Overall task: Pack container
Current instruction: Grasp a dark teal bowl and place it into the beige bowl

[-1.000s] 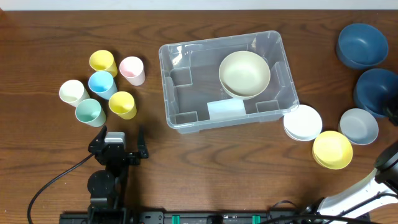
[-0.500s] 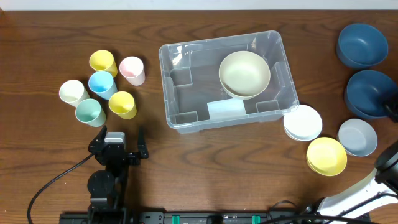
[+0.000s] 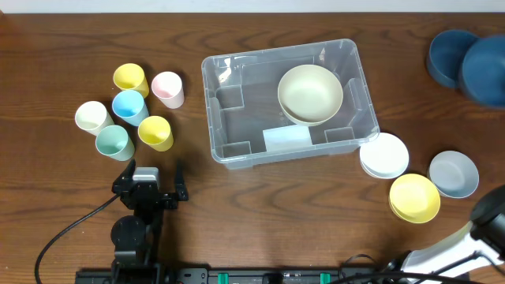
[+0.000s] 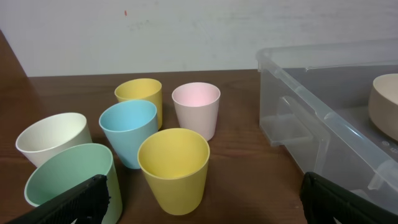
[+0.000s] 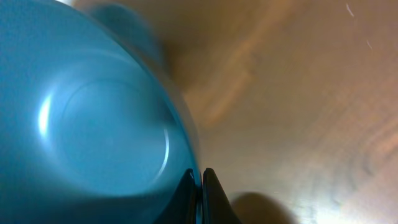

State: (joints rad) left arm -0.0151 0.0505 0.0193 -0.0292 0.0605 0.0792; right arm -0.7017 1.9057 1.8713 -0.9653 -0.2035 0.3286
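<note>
My left gripper [image 4: 202, 186] has black fingers [image 4: 74, 202]; its arm [image 3: 134, 233] is black, with a black cable [image 3: 71, 227]. My right arm [image 3: 446, 251] shows a white link.

Wooden table [image 3: 260, 205], clear container [image 3: 207, 106], six cups [image 3: 130, 105], loose bowls [image 3: 384, 155]

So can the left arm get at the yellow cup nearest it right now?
Probably yes: the left gripper is open and faces that yellow cup with nothing between, though the green cup stands close beside it.

no legible text or numbers on anything
</note>
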